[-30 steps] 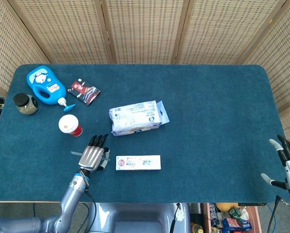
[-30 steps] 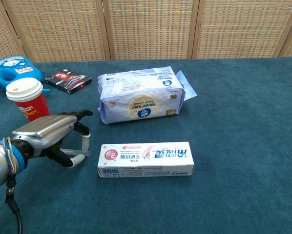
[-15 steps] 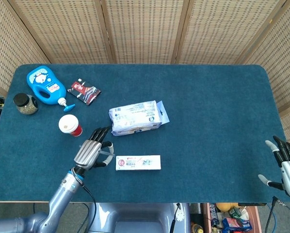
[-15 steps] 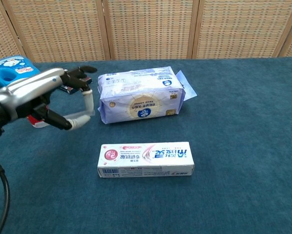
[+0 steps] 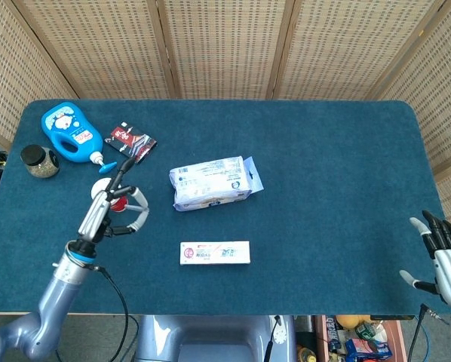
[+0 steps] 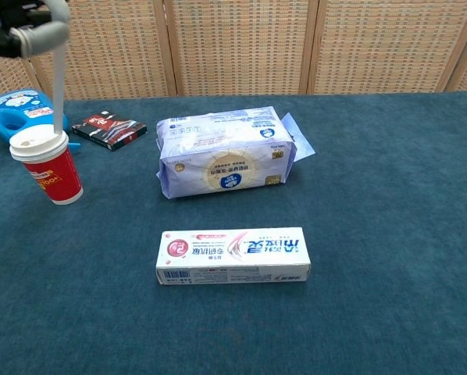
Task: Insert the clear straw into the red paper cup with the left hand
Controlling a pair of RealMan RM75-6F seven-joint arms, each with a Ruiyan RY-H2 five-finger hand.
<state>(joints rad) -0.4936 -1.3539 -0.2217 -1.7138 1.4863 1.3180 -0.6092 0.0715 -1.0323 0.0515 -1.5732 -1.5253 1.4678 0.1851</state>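
The red paper cup (image 6: 51, 176) with a white lid stands upright at the left of the table. My left hand (image 6: 19, 35) is raised high above it and holds the clear straw (image 6: 58, 78), which hangs almost straight down. The straw's lower tip sits at the right side of the lid; whether it enters the lid I cannot tell. In the head view my left hand (image 5: 105, 211) covers part of the cup (image 5: 99, 187). My right hand (image 5: 440, 256) hangs over the table's near right corner, fingers spread, holding nothing.
A blue bottle (image 5: 67, 132), a small jar (image 5: 38, 161) and a black-red packet (image 5: 131, 142) lie behind the cup. A wipes pack (image 6: 226, 160) lies mid-table, and a toothpaste box (image 6: 233, 256) lies nearer the front edge.
My left hand has lifted off the table near the toothpaste box with the straw and moved almost straight up. The straw has turned from lying flat to hanging vertical.
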